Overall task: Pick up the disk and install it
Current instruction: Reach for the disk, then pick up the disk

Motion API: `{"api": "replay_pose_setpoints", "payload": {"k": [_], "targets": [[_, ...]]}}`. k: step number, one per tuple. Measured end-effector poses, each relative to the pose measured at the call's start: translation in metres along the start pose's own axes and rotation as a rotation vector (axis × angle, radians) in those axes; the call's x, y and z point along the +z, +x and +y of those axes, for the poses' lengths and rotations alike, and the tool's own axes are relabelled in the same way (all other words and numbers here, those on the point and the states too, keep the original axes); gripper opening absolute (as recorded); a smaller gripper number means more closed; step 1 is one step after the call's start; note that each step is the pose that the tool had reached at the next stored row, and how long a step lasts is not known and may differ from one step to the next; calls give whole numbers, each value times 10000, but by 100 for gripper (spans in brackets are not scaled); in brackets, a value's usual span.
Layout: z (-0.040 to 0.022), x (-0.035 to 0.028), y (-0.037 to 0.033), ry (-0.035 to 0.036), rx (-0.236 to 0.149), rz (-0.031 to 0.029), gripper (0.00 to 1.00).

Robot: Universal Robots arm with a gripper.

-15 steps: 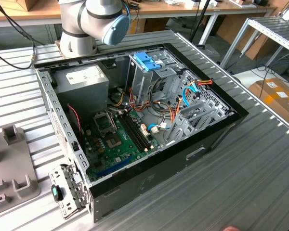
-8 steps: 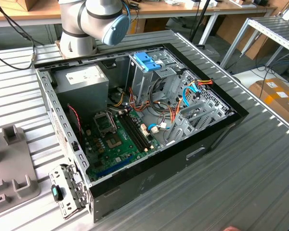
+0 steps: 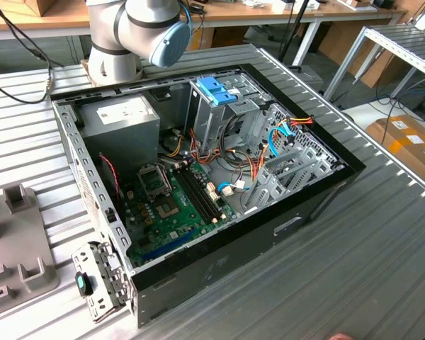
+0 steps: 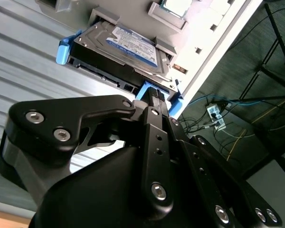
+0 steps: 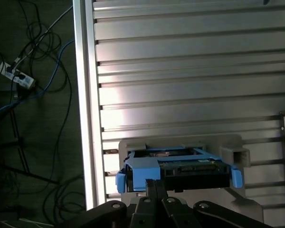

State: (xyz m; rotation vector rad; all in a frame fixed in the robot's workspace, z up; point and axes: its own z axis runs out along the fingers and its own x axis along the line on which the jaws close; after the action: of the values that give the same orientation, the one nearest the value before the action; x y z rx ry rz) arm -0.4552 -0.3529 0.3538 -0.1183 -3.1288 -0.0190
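exterior view, left to right: what goes on the list? (first clerk)

item 1, grey fixture blocks (image 3: 18, 241), standing on the ribbed metal table (image 3: 382, 234). item 2, robot arm (image 3: 131, 28), lower joints, behind the case. item 3, open computer case (image 3: 219, 269), lying on its side, board and cables exposed. item 4, blue bracket (image 3: 216, 90), atop the tall metal cage (image 3: 205, 120); not the part wanted. (second clerk)

and the disk, and the gripper? (first clerk)

item 5, disk (image 4: 128, 45), second wrist view: dark body, blue side rails, label face showing. in the first wrist view it sits in a grey holder (image 5: 180, 141) on the table, near the table's edge. item 6, gripper (image 4: 154, 95), black, reaching to the blue rail at the disk's near end; touching or just short of it, cannot tell which. it is fully shut; whether it has any hold cannot be told. (second clerk)

handling note for the pick? (first clerk)

judgement only: take the blue rail squarely and at its middle, not at a corner. the holder's walls stand close on both sides, so the disk likely wants a straight, level draw, else a rail may catch. grip firmly, since the plastic looks smooth. (second clerk)
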Motion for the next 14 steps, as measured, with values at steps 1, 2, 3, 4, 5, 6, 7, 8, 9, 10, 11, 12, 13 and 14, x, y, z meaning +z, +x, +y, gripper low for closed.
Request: {"api": "replay_pose_setpoints", "payload": {"k": [1, 2, 3, 4, 5, 6, 7, 8, 9, 10, 11, 12, 13, 14], "targets": [[1, 9, 2, 2, 1, 15, 11], [3, 20, 3, 5, 1, 40, 11], [3, 22, 3, 5, 1, 43, 11], [3, 23, 4, 5, 1, 42, 11], [3, 31, 3, 3, 1, 41, 11], [3, 40, 4, 4, 2, 40, 11], [3, 40, 4, 4, 2, 40, 11], [3, 40, 3, 4, 0, 41, 11], [3, 40, 4, 4, -7, 41, 11], [3, 40, 4, 4, -16, 41, 11], [3, 40, 4, 4, -24, 41, 11], [3, 40, 4, 4, -34, 41, 11], [3, 40, 4, 4, -43, 41, 11], [3, 40, 4, 4, -61, 41, 11]]}}
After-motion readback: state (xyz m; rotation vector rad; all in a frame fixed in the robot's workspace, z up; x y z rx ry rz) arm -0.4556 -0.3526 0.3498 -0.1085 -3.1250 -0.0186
